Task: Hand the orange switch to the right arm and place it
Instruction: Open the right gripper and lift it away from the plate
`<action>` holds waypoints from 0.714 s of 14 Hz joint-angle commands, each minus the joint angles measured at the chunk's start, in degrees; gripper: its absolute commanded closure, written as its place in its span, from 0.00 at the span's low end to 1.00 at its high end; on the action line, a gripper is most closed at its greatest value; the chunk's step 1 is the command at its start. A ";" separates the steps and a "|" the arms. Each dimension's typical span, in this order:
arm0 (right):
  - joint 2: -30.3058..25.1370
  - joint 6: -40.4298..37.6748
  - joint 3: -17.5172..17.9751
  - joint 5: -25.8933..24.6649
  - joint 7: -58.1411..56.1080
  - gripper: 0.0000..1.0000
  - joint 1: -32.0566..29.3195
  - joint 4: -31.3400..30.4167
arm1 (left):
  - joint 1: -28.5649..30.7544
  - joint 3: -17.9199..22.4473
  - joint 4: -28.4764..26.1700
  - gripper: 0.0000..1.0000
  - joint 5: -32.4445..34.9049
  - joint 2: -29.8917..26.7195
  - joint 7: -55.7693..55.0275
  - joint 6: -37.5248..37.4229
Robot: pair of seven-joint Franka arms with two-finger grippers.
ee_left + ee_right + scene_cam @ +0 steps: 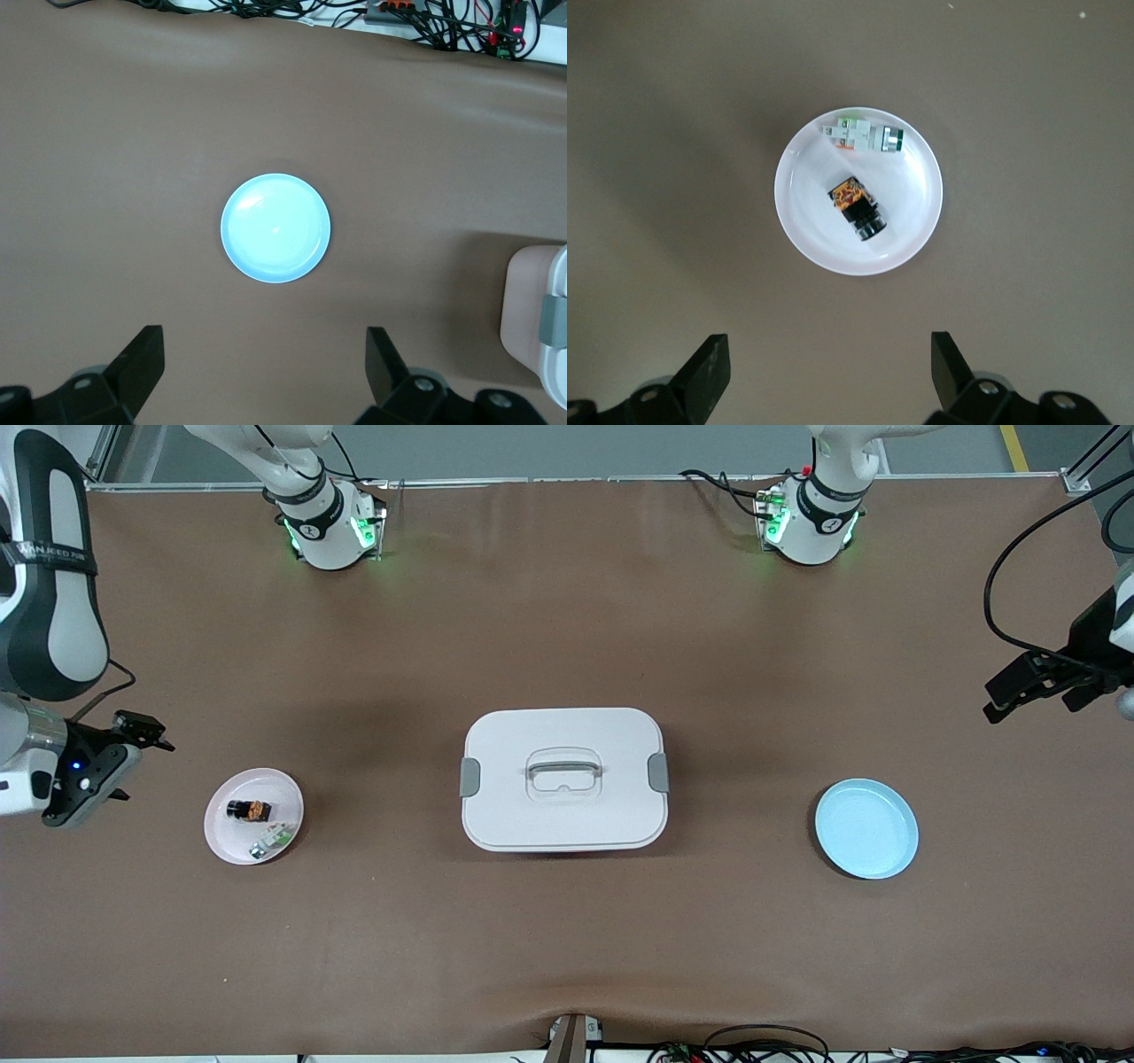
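Note:
The orange switch (249,810) (856,206), a tiny black part with an orange section, lies on a pale pink plate (225,838) (908,197) toward the right arm's end of the table. My right gripper (133,762) (829,337) hangs open and empty above the table beside that plate, at the table's end. A light blue plate (866,828) (275,227) sits bare toward the left arm's end. My left gripper (1032,700) (264,329) is open and empty, up in the air over the table's end next to the blue plate.
A small green-white-silver part (270,840) (862,136) shares the pink plate with the switch. A white lidded box (563,779) (547,329) with a handle and grey clips stands mid-table between the two plates. Cables run along the table's front edge.

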 commanded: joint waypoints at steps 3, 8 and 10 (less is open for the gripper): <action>-4.61 -4.24 0.86 -1.93 9.92 0.00 -0.73 -0.52 | 0.08 2.64 1.05 0.00 -1.10 0.17 7.77 -0.90; -8.92 -12.84 0.78 -1.84 25.64 0.00 -1.70 1.67 | -0.10 4.06 1.05 0.00 -3.74 -0.10 7.61 -1.16; -9.10 -16.44 0.77 -1.84 30.30 0.00 -1.87 4.29 | 0.25 4.15 1.13 0.00 -3.74 -0.27 7.78 -1.16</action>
